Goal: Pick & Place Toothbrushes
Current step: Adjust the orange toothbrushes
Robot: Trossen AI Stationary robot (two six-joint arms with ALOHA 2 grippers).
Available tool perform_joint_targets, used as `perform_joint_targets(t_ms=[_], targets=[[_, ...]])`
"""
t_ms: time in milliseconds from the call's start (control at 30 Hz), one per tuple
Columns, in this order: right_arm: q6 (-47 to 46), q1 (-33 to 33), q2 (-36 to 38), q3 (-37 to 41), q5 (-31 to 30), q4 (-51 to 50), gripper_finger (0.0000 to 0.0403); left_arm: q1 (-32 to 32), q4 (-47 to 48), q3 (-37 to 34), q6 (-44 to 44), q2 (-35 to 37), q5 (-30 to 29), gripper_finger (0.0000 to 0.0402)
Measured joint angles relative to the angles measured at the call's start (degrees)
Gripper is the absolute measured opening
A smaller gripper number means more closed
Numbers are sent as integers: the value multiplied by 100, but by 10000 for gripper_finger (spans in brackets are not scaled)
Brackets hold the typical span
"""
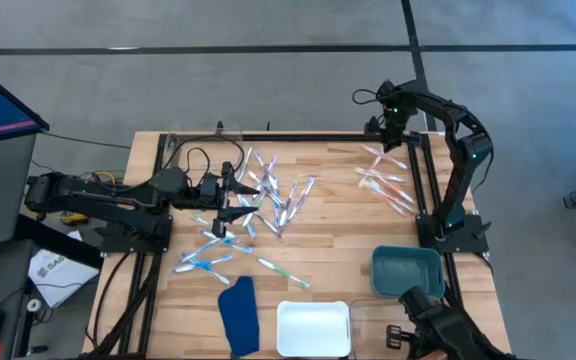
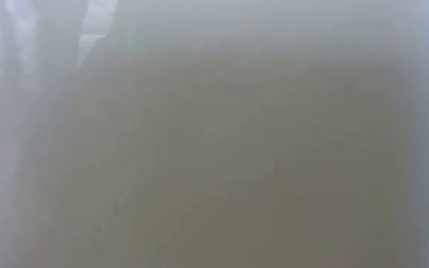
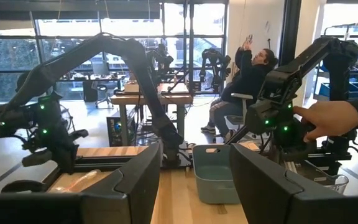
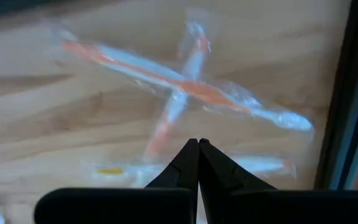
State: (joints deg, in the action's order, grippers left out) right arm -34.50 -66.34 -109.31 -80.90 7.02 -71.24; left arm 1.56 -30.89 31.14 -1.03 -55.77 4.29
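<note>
Currently the right gripper (image 4: 198,144) hangs over the table's far right part, fingertips pressed together on nothing, above a small group of thin pink-orange plastic toothbrushes (image 4: 185,87); two lie crossed just ahead of its tips, the longer one's axis running across the finger line; the left gripper (image 1: 236,199), fingers spread and empty, sits over the central blue-and-purple toothbrush scatter (image 1: 268,195); right arm nearer the orange group.

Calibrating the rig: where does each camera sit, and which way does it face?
High: overhead, straight down on the wooden table; shows both arms, left gripper, right gripper.
Low: only grey blur; nothing can be told.
Left wrist: level across the table, past its open fingers, to the teal plastic tray, shared with high.
Right wrist: down past shut fingers onto orange-handled wrapped toothbrushes, shared with high.
</note>
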Motion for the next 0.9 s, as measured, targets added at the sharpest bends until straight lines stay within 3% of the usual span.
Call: perform_joint_targets(t_ms=[533,900], targets=[[117,-33,-46,0,-177,-121,0,0,4,0,1,0,0,186],[530,336,-53,-4,-99,524,0,0,0,0,-16,0,0,186]])
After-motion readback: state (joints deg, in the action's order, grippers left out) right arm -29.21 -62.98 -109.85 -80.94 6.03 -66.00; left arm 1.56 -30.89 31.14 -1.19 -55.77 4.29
